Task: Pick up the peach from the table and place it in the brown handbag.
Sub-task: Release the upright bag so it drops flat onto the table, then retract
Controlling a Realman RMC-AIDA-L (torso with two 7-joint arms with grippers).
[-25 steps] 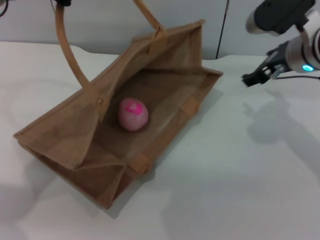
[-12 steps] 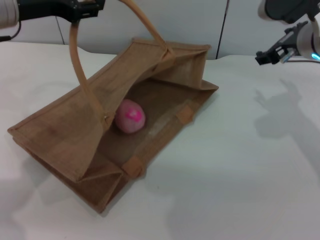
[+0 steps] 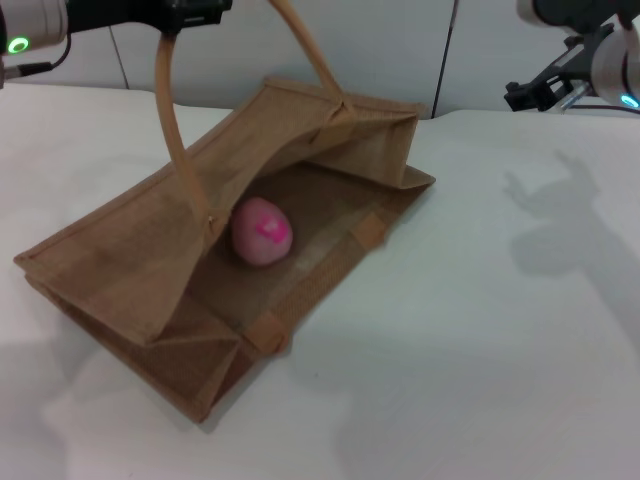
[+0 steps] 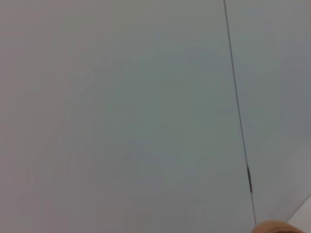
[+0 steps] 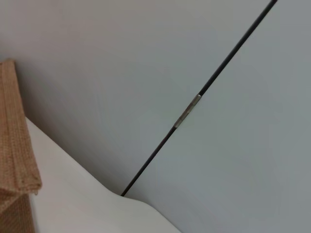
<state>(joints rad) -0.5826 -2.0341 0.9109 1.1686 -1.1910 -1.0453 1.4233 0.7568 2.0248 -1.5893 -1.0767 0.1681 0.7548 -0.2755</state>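
Resting inside the brown handbag point(image 3: 230, 270), the peach point(image 3: 262, 230) needs nothing more. Left gripper point(image 3: 185, 12) has let go of a handle point(image 3: 170, 110) near the table's point(image 3: 480, 350) far-left corner. Right gripper point(image 3: 525, 95), far-right: its jaws are open.

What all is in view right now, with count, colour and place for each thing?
Peach: one, pale pink with a magenta blotch, inside the brown handbag.
Brown handbag: one, tan-brown woven, lying open on the table, left of centre, one loop handle lifted.
Table: one, white, under everything.
Wall: grey panels behind the table.
Left gripper: one, black, top left, at the top of the raised handle.
Right gripper: one, black, top right, above the table, holding nothing.
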